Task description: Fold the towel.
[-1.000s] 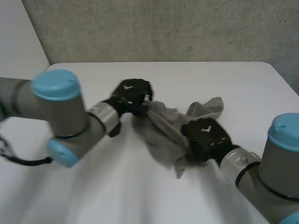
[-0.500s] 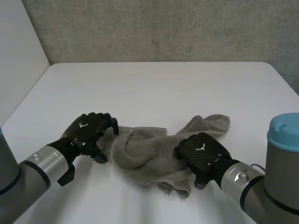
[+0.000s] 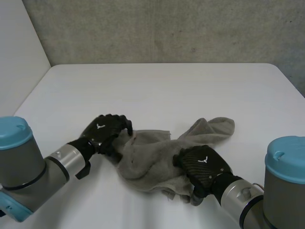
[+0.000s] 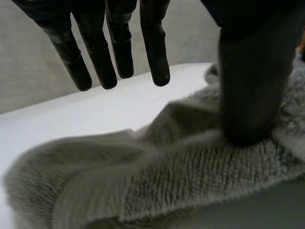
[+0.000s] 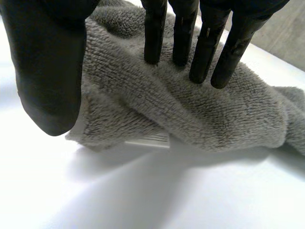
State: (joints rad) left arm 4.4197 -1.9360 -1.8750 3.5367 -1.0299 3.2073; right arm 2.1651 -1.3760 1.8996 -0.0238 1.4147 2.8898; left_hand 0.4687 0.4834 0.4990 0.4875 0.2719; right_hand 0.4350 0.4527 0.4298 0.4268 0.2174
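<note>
Nearest: right hand (image 3: 202,164) on the near edge of the towel (image 3: 147,157), fingers (image 5: 207,52) straight with tips resting on the pile, thumb beside the hem; no grip evident. Further in, left hand (image 3: 106,132) at the towel's left end: thumb (image 4: 252,81) pressing down on it, fingers (image 4: 114,47) straight and clear above. Towel bunched and creased mid-table (image 3: 167,90), one tail trailing toward the far right. Judging by that: no clean fold made, flattening and folding all left to do. Corners lost in the bunching; cloth under the right palm hidden.
</note>
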